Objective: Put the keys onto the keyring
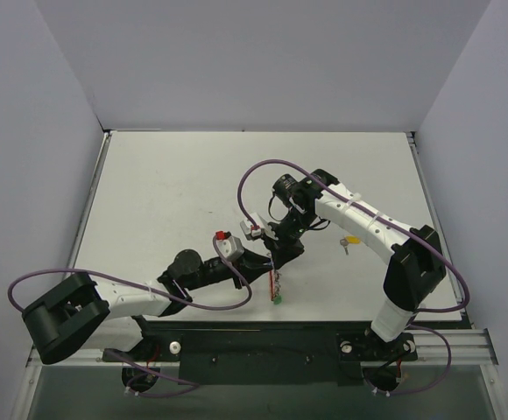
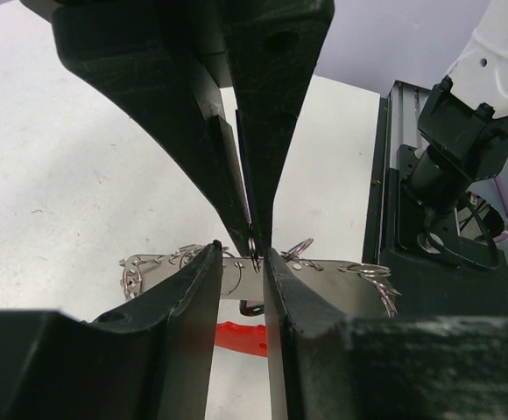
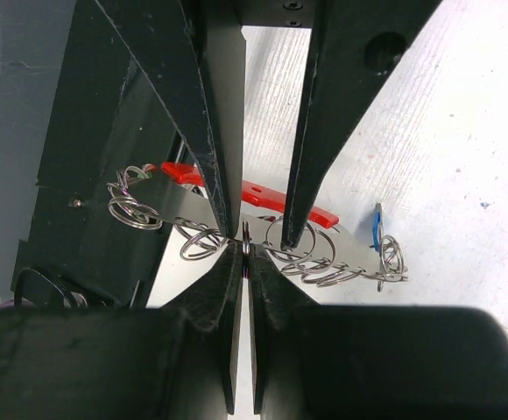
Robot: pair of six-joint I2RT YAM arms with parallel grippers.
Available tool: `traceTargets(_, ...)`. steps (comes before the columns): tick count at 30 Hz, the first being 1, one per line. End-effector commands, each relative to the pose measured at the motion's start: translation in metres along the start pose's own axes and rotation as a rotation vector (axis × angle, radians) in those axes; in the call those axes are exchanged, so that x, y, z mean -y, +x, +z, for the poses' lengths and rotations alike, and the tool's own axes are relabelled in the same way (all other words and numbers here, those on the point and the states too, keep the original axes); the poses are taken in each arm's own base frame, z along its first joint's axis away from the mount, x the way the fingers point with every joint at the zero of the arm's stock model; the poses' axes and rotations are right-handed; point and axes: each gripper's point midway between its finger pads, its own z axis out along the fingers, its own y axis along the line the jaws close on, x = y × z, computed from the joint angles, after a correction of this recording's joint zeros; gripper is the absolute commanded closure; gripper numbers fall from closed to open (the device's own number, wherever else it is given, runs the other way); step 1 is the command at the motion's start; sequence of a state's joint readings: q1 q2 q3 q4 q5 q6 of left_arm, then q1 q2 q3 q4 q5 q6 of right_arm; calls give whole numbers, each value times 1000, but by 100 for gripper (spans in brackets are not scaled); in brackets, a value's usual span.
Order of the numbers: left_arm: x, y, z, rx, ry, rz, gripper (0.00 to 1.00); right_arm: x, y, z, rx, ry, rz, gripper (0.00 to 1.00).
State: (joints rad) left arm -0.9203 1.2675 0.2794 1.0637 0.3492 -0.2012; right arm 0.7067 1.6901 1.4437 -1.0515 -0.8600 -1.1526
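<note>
The keyring (image 2: 324, 282) is a flat silvery strip with a red part (image 3: 267, 193) and several small split rings along it. My left gripper (image 2: 241, 254) is closing its still open jaws on this strip over the table's middle (image 1: 267, 260). My right gripper (image 3: 247, 249) faces it tip to tip, shut on one thin silvery ring held edge-on (image 2: 252, 249). A blue-capped key (image 3: 376, 227) hangs at the strip's far end. A green-capped key (image 1: 278, 299) hangs at its lower end. A yellow-capped key (image 1: 350, 239) lies on the table to the right of both grippers.
The black base rail (image 2: 412, 219) runs along the table's near edge, with the right arm's base (image 2: 464, 131) on it. Purple cables (image 1: 263, 171) loop above the right arm. Grey walls enclose the white table (image 1: 166, 184) on three sides.
</note>
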Motion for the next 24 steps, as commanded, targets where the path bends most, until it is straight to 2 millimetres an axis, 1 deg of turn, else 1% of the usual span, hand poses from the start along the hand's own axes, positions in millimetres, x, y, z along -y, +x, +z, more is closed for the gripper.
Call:
traceTargets(1,5,-12,9,20,34,29,65,-12,-10,-9,30,-17,-4,100)
traceTargets(5,7,-7,13,1,43,28,67,-11,-10,-9,27,-15,-4,100)
traceTargets(10,7,-10,14,4,43,32,69,-12,-11,-9,30,-16,-4,100)
traceTargets(13,8,-9,16,-5,51,31,81,-11,-10,-9,29,-15,-4,100)
traceTargets(14,9,-10,16,-4,54,32,82,-11,-10,-9,28,-16,1,100)
traceTargets(16,9,-10,16,-3,55,28,89,-11,-10,-10,29,-14,-3,100)
traceTargets(17,9,-10,16,-2,55,27,96,-11,-10,-9,28,-16,-1,100)
traceTargets(18,9,-11,16,-1,57,26,100,-12,-10,-8,28,-18,1,100)
traceTargets(23,9,-12,12,15,46,28,100,-10,-9,-8,29,-19,17,100)
traceTargets(24,7,-15,11,32,27,31,100,-9,-10,-10,30,-13,20,98)
